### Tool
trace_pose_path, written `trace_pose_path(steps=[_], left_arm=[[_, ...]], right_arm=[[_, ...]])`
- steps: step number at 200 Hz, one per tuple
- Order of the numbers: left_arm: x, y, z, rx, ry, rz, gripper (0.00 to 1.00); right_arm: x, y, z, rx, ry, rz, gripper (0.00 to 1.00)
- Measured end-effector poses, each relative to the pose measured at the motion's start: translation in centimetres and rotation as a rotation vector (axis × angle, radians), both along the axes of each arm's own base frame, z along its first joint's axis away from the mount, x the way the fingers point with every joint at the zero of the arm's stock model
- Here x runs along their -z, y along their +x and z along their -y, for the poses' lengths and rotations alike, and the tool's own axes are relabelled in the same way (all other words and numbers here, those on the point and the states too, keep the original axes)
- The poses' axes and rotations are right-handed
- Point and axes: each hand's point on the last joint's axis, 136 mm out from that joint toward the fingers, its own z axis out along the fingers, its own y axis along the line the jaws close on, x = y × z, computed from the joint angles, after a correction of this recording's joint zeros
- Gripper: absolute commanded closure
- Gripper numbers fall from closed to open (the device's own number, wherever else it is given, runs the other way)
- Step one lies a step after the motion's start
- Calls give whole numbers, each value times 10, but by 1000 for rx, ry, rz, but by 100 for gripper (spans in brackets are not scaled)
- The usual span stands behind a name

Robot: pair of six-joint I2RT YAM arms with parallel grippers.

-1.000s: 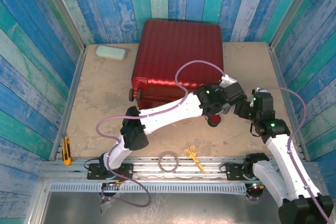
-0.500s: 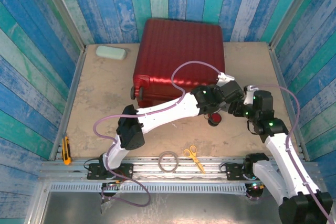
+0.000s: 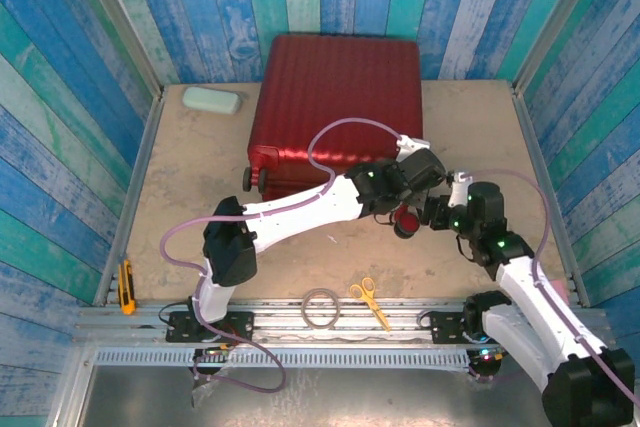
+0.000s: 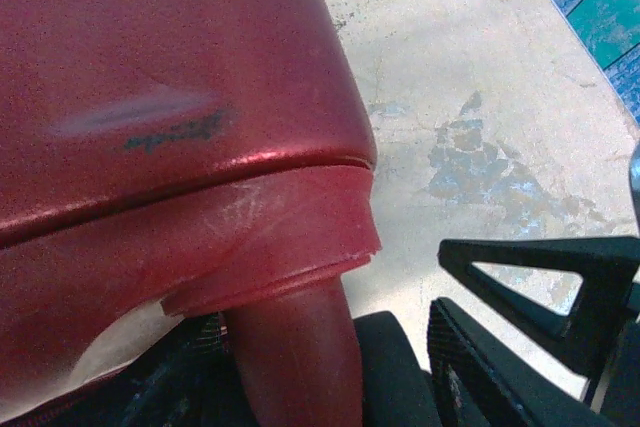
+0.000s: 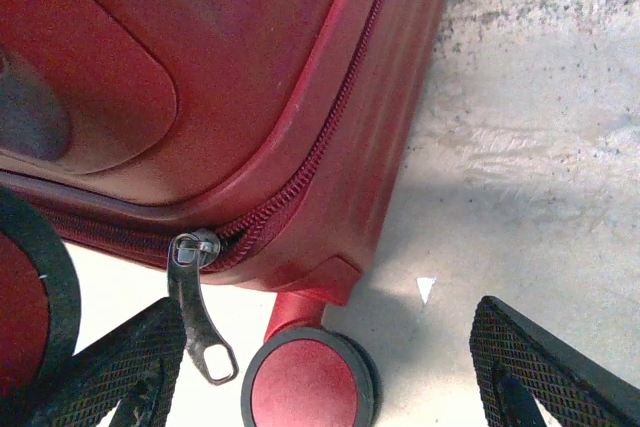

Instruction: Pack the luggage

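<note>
The luggage (image 3: 335, 107), a glossy red ribbed hard-shell suitcase, lies flat and closed at the back middle of the table. My left gripper (image 3: 408, 203) reaches across to its near right corner. In the left wrist view the gripper (image 4: 320, 387) is closed on the wheel, with the red wheel strut (image 4: 295, 347) and black tyre between its fingers. My right gripper (image 3: 432, 215) is open just right of that corner wheel (image 3: 405, 226). In the right wrist view the gripper (image 5: 325, 377) straddles the wheel (image 5: 308, 385), and the zipper pull (image 5: 200, 322) hangs beside the left finger (image 5: 115, 372).
A pale green pouch (image 3: 212, 100) lies at the back left. Yellow-handled scissors (image 3: 370, 301) and a grey ring (image 3: 320, 307) sit near the front edge, and a yellow and black cutter (image 3: 126, 287) is at the front left. Blue plank walls enclose the table.
The left arm's elbow swung left and its gripper closed at the suitcase's near right corner. The right gripper moved left toward the wheel. The suitcase shifted slightly left.
</note>
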Motion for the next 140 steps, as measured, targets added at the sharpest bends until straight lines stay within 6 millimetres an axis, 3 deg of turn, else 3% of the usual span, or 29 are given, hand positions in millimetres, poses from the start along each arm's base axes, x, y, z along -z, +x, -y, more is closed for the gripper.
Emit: trace_pose_path(steps=[62,101,140], left_arm=[[2,2,-10,-33,-101,17,100],[0,9,-13,-31,-162,10,100],[0,7,-13,-6,-221,-10,100]], right_arm=[[5,-6,-12,-19,-27,23,22],[6,-23,-43,-155,-28,14,22],[2,-27,-49,-182,-29,31,22]])
